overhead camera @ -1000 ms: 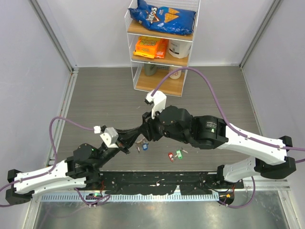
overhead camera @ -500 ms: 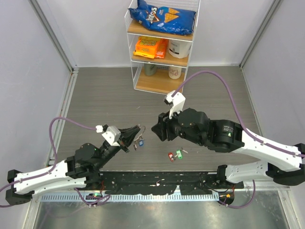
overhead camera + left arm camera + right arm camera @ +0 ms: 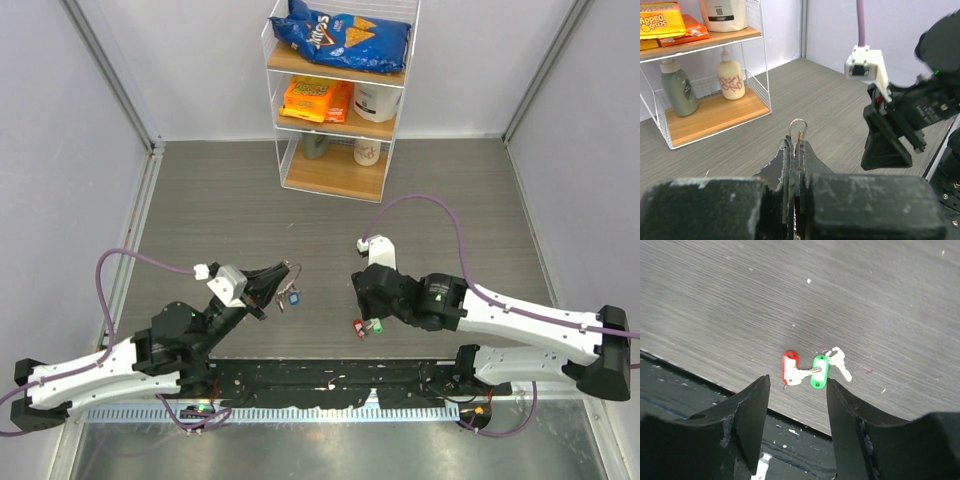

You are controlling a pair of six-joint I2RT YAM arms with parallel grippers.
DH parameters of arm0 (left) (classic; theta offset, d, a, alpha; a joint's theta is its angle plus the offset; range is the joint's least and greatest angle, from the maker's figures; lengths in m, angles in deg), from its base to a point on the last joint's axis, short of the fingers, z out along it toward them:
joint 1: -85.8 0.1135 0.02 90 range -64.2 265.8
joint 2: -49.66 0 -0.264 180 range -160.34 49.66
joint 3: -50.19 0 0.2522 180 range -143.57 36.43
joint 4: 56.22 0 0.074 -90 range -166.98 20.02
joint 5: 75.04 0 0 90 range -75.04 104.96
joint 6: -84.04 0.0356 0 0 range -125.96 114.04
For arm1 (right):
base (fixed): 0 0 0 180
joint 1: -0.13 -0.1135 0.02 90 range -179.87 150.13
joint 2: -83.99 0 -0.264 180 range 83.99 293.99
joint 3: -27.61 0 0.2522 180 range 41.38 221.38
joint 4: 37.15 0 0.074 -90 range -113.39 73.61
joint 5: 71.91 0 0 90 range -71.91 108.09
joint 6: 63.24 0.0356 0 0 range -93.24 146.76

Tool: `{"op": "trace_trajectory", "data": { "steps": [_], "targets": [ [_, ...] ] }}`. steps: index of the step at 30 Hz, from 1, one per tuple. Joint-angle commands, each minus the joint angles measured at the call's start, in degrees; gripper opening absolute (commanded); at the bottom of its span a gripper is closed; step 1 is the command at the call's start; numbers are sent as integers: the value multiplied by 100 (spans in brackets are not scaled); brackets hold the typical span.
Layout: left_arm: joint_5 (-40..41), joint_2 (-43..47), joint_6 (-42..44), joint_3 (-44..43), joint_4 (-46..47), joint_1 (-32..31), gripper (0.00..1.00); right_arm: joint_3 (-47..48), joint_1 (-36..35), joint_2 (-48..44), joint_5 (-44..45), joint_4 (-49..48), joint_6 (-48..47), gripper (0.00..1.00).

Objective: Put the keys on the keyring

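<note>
**Ring pinched on the left, two keys loose under the right**

Left fingers point(image 3: 790, 162) clenched flat on the keyring point(image 3: 798, 128), whose thin wire loop pokes up past their scuffed black tips. A blue-headed key point(image 3: 292, 296) dangles just below them. Right fingers point(image 3: 747, 410) spread apart, holding nothing, above the red key point(image 3: 790, 367) and green key point(image 3: 819, 371), which lie side by side on the grey wood-grain desk point(image 3: 715, 300).
</note>
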Motion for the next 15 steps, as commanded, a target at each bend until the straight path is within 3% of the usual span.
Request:
{"op": "trace_trajectory", "data": {
  "steps": [1, 15],
  "targets": [
    [-5, 79, -13, -83, 228, 22, 0, -481, 176, 60, 55, -604, 490, 55],
    [-22, 237, 74, 127, 281, 22, 0, -1009, 554, 1299, 256, -1317, 1536, 51]
  ]
}}
